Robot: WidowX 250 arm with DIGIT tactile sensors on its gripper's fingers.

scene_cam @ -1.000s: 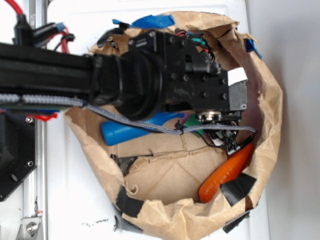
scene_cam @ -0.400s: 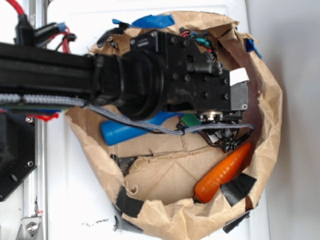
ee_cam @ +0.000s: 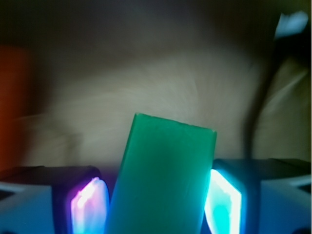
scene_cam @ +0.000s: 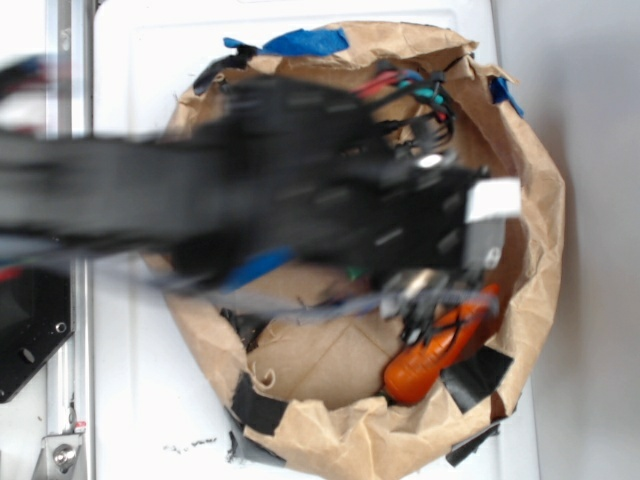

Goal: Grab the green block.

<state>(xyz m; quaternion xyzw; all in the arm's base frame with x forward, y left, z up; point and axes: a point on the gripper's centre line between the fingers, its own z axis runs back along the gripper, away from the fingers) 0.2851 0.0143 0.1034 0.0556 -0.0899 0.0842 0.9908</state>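
Two views here, and the wrist one tells nearly everything: the green block [ee_cam: 163,180] sits right between the two lit pads of the pincer [ee_cam: 156,207], one pad [ee_cam: 87,207] glowing purple-pink on one side and the other pad [ee_cam: 222,204] glowing cyan on the other. The block is tilted a bit, its top edge leaning off to one side, and both pads look pressed up against its flanks, so the pincer is clamped on the block. Behind it there's just blurry tan paper and a smear of orange at the far edge. In the exterior view the arm [scene_cam: 200,190] is heavily motion-blurred, a big black streak reaching across into the crumpled brown paper bag [scene_cam: 530,250] that lies open on the white worktop [scene_cam: 130,420]. Taking the bag as the landmark: the pincer [scene_cam: 425,310] is inside it, toward the side with the orange carrot [scene_cam: 435,350], and hangs just above the carrot's upper end. Only a tiny speck of green [scene_cam: 352,272] shows under the arm there, too small to say much. A sliver of the blue bottle [scene_cam: 255,268] peeks out from under the arm, nearer the bag's middle. Black tape patches [scene_cam: 478,378] and blue tape [scene_cam: 305,42] sit along the bag's rim.
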